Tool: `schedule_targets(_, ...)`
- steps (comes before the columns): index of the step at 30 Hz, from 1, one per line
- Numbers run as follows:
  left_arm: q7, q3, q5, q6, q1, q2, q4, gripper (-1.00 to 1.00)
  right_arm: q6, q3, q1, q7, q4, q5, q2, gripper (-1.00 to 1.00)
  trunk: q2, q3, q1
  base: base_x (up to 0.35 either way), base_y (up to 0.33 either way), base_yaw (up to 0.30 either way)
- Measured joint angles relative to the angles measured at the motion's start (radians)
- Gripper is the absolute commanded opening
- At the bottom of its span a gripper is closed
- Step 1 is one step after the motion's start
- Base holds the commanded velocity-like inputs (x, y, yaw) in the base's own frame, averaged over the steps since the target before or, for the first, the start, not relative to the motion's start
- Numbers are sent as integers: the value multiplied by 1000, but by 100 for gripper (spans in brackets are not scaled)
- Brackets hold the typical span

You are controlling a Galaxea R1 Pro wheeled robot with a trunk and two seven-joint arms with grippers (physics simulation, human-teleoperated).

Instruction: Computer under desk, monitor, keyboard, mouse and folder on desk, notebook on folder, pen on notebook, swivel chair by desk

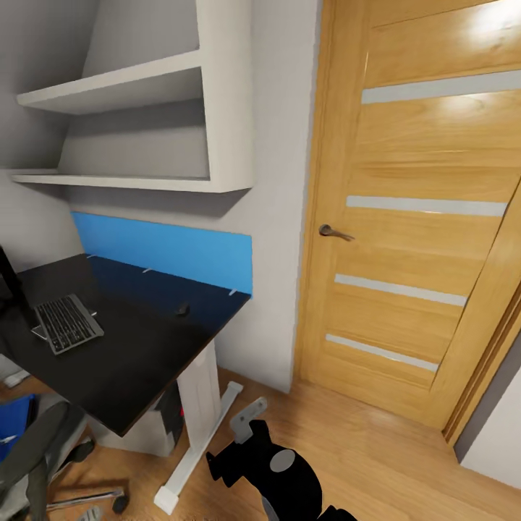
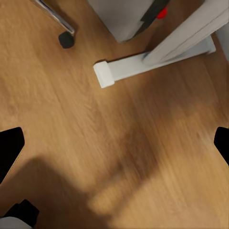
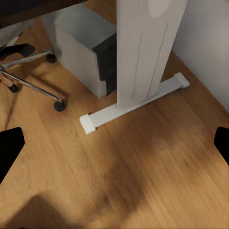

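Both grippers' jaws apparently spread, empty, above floor.

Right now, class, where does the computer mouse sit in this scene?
In the head view, the mouse sits on the black desk near its back right corner, just before the blue panel and well right of the keyboard.

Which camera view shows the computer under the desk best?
The right wrist view: the computer stands on the floor beside the white desk leg, with its grey side and dark front visible. The head view shows a small part below the desk edge. The left wrist view shows one lower corner.
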Motion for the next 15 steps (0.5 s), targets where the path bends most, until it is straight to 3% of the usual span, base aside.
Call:
schedule_targets(5, 5, 1, -2, -3, 9, 0, 20, 100, 0, 0, 0, 0, 0, -1, 0, 100, 0, 0, 0, 0, -63, 221)
schedule_targets(10, 6, 1, -2, -3, 14, 0, 25, 100, 1, 3, 0, 0, 0, -2, 1, 100, 0, 0, 0, 0, -201, 64)
schedule_targets(15, 3, 2, 4, 2, 16, 0, -7, 100, -2, 1, -1, 2, 33, -8, 1, 100, 0, 0, 0, 0, -56, 14)
